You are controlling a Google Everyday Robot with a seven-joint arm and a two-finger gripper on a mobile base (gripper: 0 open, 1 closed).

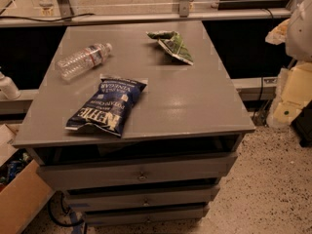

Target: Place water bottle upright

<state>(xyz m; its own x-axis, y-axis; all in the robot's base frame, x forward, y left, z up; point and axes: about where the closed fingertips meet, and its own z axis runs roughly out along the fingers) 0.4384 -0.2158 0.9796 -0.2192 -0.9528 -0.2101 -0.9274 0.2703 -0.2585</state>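
Where the speckled floor (273, 189) runs under a dark wall and a pale rail (146, 17) at the back, a grey cabinet (195, 96) fills most of the view, its flat top bare across the front right part. Below the top, three drawers (141, 172) are stacked, the upper one pulled slightly open. A brown cardboard box (22, 204) sits on the floor at the lower left, and the pale yellow parts of the gripper show at the right edge beneath a white rounded shape (300, 28) cut off by the frame. On the top, a blue chip bag (107, 106) lies flat near the front left edge. Behind it, a little apart, the water bottle (83, 60) lies on its side in the back left part, white cap pointing toward the back right, with nothing resting on it. A crumpled green packet (173, 45) lies at the back, right of centre, well apart from both. A small opaque white bottle (7, 87) shows at the far left, off the cabinet. The gripper is open.
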